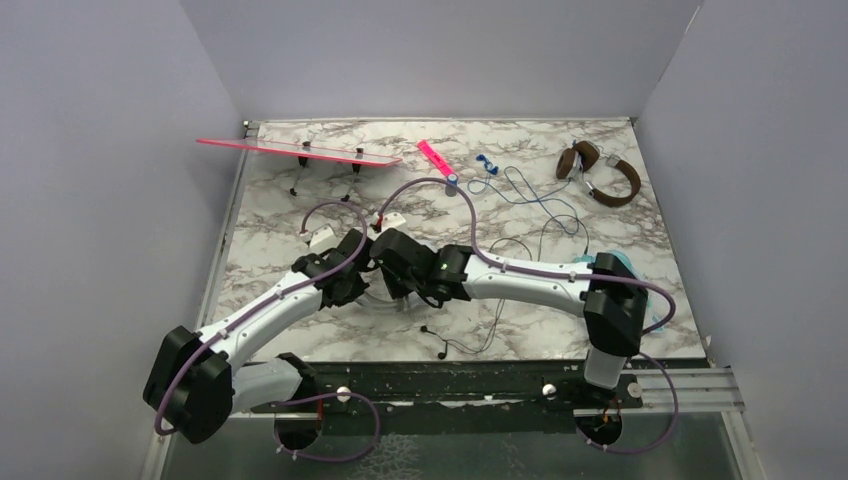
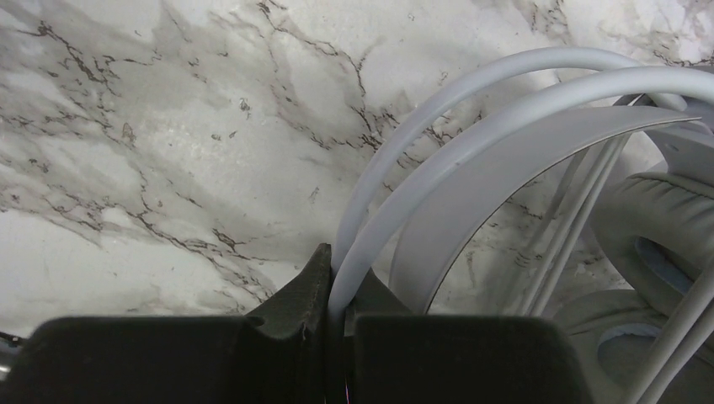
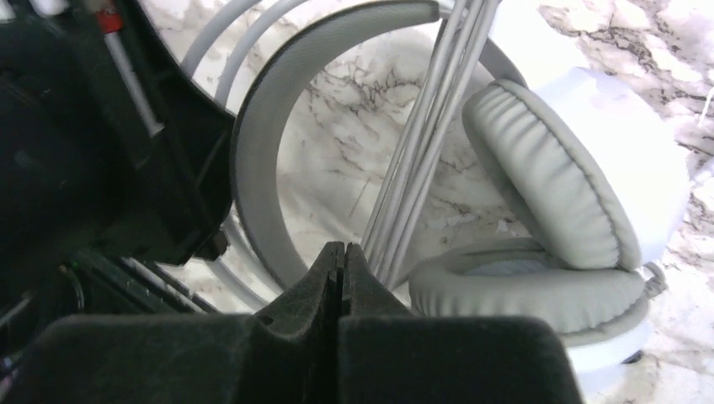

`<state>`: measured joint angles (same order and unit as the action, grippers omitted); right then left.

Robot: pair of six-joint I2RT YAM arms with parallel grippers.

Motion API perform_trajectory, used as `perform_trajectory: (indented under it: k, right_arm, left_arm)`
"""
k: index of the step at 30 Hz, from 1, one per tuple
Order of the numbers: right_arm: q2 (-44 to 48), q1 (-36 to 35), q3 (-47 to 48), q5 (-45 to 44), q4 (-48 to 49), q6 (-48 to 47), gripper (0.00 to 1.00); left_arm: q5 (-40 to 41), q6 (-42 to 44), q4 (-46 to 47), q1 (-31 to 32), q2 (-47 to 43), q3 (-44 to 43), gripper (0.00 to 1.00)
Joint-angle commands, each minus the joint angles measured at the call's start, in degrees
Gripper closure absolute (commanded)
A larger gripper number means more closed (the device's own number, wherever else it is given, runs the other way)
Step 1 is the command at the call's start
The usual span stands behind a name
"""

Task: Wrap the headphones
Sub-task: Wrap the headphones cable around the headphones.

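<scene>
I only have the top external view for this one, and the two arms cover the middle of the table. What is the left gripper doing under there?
Observer: The left gripper is shut on a thin headband rail of the white-grey headphones.
Operator: And the right one, is it gripping anything?
Observer: The right gripper is shut with nothing visible between its fingers.
</scene>
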<state>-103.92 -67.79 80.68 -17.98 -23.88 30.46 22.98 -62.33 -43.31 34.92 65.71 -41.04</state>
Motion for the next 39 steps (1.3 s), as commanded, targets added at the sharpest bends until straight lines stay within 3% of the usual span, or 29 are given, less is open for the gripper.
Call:
perform_trajectory:
  k: [1, 11, 18, 22, 30, 34, 37, 39]
  right_arm:
    - [5.9, -0.3, -1.5, 6.2, 3.9, 0.4, 1.00]
    - [7.6, 5.6, -8.0, 19.8, 21.2, 5.1, 1.00]
    - [3.2, 9.6, -8.6, 21.4, 30.0, 2.0, 1.00]
    - [-1.6, 12.4, -8.3, 27.7, 36.3, 1.4, 1.00]
    - [-6.9, 13.2, -8.9, 24.8, 39.1, -1.1, 1.00]
    - [-6.9, 13.1, -5.7, 24.2, 33.8, -3.2, 1.00]
    - [-5.7, 13.2, 0.4, 25.0, 19.4, -6.4, 0.98]
    - [-3.1, 13.4, 1.3, 25.3, 15.2, -9.1, 0.80]
  left_arm:
    - [0.0, 2.1, 7.1, 0.1, -2.3, 3.2, 1.00]
    - [-1.5, 7.9, 14.3, 0.1, -5.4, 8.9, 1.00]
    - [-2.2, 8.7, 18.0, 0.1, -6.5, 13.1, 1.00]
    - [-3.6, 9.7, 20.2, 0.1, -6.6, 15.0, 1.00]
    - [-4.6, 10.5, 20.3, 0.1, -7.8, 16.1, 0.97]
    - [-4.9, 10.5, 20.0, 0.1, -7.3, 15.8, 0.91]
    - [-3.8, 10.5, 19.8, 0.1, -6.2, 15.5, 0.88]
    - [-2.5, 11.0, 20.0, 0.0, -5.7, 15.1, 0.94]
